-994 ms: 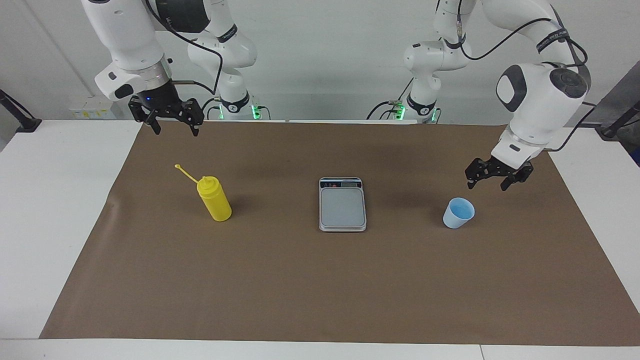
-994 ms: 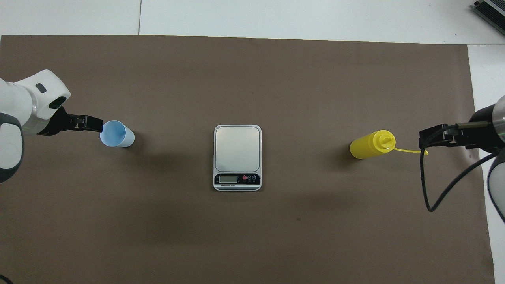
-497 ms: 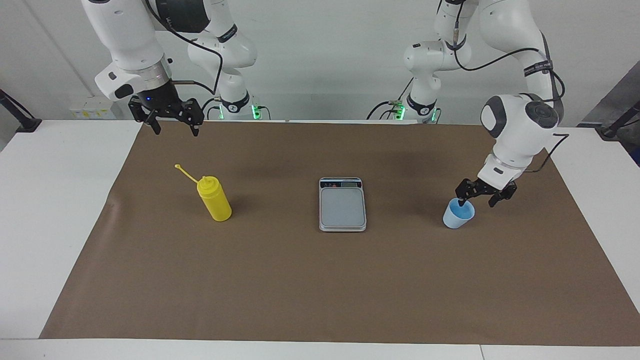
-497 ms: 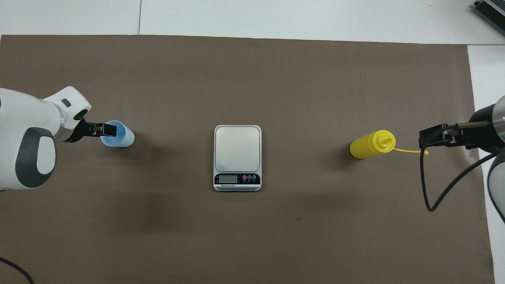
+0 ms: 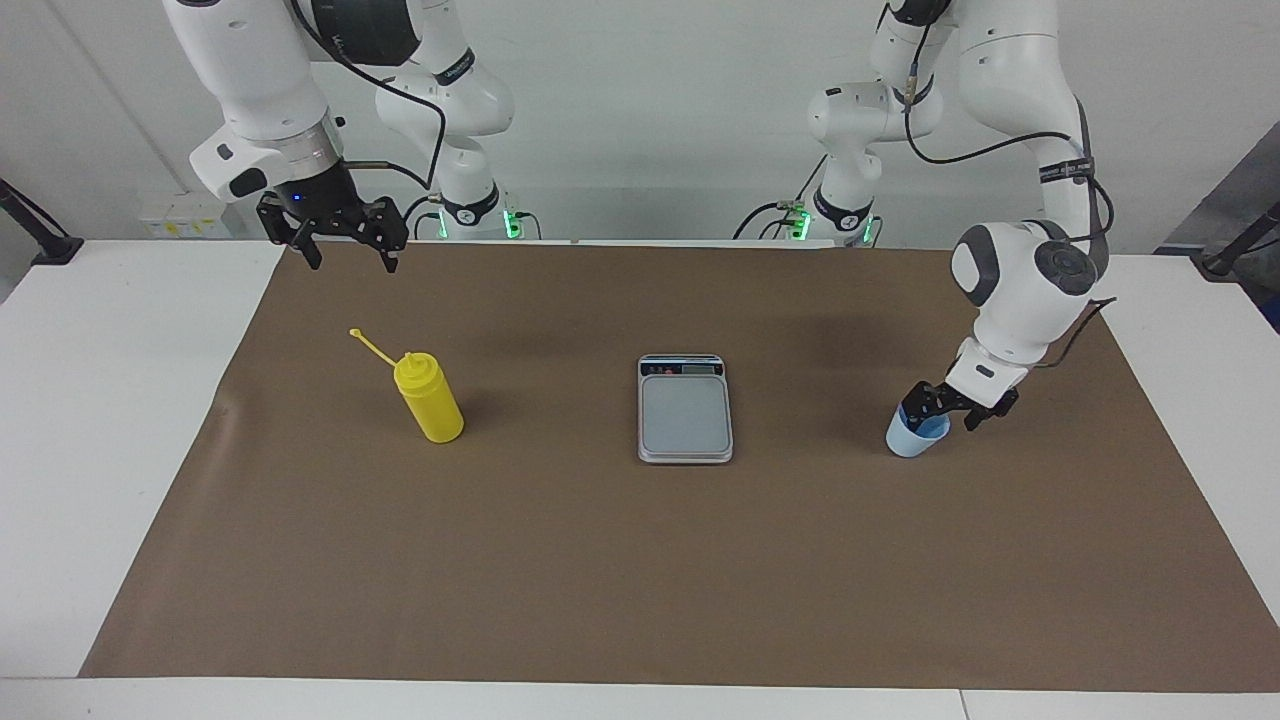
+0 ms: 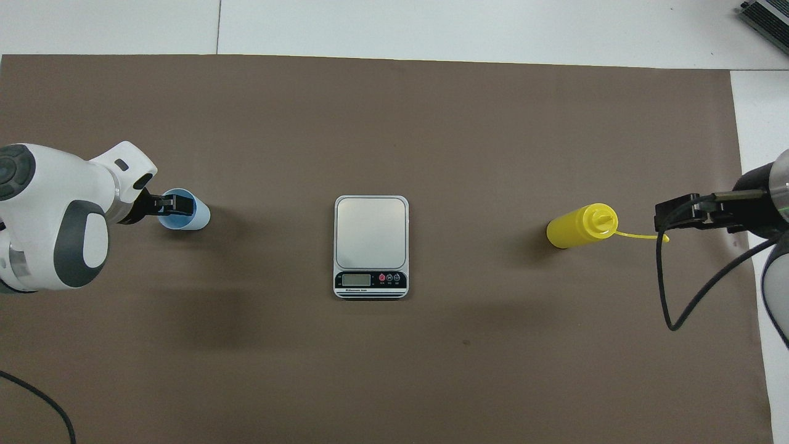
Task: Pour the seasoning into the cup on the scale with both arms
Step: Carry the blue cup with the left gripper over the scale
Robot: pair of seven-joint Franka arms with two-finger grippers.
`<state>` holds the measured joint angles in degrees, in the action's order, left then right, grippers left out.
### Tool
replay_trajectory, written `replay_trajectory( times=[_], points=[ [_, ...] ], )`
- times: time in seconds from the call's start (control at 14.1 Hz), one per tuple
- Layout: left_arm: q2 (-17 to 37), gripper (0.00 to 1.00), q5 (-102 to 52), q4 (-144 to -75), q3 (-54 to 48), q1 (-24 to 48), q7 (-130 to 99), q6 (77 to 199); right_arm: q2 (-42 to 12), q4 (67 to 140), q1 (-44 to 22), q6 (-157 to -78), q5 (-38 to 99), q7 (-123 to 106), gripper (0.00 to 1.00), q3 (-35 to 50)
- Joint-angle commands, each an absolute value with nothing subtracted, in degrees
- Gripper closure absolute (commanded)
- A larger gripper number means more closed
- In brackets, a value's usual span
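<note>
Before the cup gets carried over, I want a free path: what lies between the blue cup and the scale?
Only bare brown paper lies between the blue cup and the scale, plainest in the overhead view.

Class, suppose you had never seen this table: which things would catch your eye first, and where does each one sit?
The bright yellow plastic squeeze bottle stands out, upright on the brown mat toward the right arm's end, with the right gripper open in the air above the mat's edge. The flat silver-grey digital scale lies bare at the centre. Toward the left arm's end, the left gripper is down at the small light blue cup, one finger inside its rim.
</note>
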<state>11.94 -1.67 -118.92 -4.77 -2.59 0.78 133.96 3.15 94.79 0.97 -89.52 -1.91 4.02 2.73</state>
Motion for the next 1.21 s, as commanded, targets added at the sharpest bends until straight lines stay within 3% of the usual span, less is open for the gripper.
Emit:
replay_trajectory(
  times=[0.0, 0.07, 0.14, 0.43, 1.14],
  points=[
    [11.60, 0.51, -2.46, -119.88, -5.19, -2.90, 0.35, 135.18, 4.48, 96.59, 1.58, -90.88, -2.02, 2.55, 0.00, 3.08],
    [11.60, 0.86, -2.29, -119.80, -5.10, -2.99, 0.70, 135.00, 4.48, 96.59, 1.58, -90.88, -2.11, 2.55, 0.00, 3.08],
    [11.69, 1.00, -2.11, -119.71, -5.18, -2.81, 0.70, 134.83, 4.48, 96.59, 1.58, -90.88, -2.02, 2.55, 0.00, 3.08],
    [11.78, 1.00, -1.67, -118.31, -5.10, -2.90, 0.96, 133.43, 4.48, 96.59, 1.58, -90.79, -2.11, 2.64, 0.00, 3.08],
    [11.78, 1.00, -0.70, -100.66, -5.71, 1.40, 0.62, 111.38, 4.48, 96.50, 1.58, -90.79, -2.02, 2.64, 0.00, 3.08]
  ],
)
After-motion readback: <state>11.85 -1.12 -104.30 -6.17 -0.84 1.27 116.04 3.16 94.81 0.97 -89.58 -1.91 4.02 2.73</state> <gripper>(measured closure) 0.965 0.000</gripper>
